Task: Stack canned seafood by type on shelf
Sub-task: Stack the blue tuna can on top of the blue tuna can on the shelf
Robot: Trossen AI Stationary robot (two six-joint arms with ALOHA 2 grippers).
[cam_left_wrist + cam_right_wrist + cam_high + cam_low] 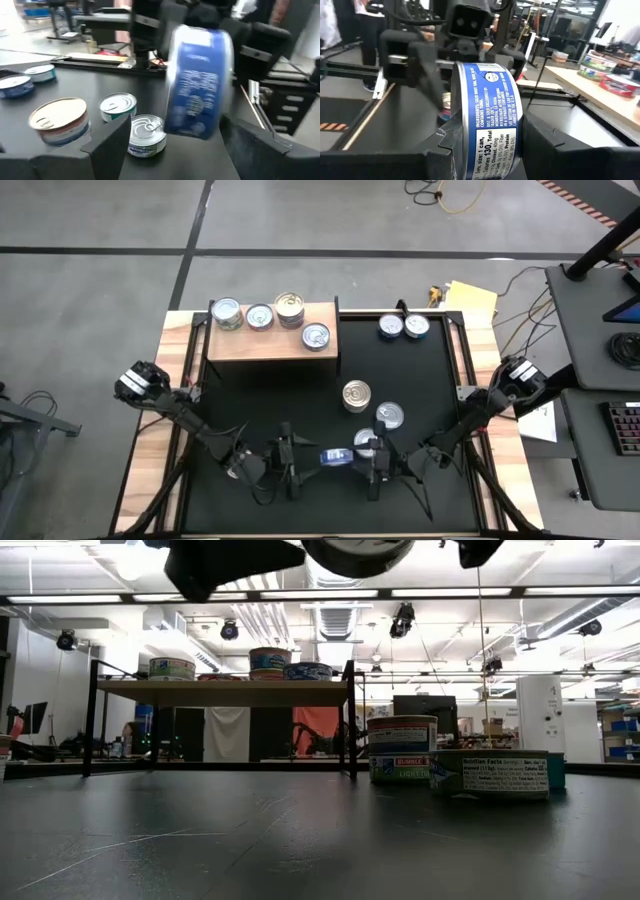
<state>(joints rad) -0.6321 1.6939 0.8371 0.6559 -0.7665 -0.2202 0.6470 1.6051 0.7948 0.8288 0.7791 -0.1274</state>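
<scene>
One blue can [336, 457] hangs on its side above the counter [260, 410], pinched by the right gripper [366, 457]. Facing it, the left gripper [292, 459] has its fingers spread, just off the can. Three can tops show just beyond; the shelf [272, 344] sits farther back with six cans.

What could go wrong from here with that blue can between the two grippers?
1. The blue can is held on edge by the right gripper alone, pinched across its flat ends, above the table; the left gripper is open beside it. A weak pinch could drop the can.
2. Loose cans, one gold-topped and two silver-topped, sit close by; a falling or swinging can might knock them.
3. The shelf already carries six cans, so placing could bump them.
</scene>
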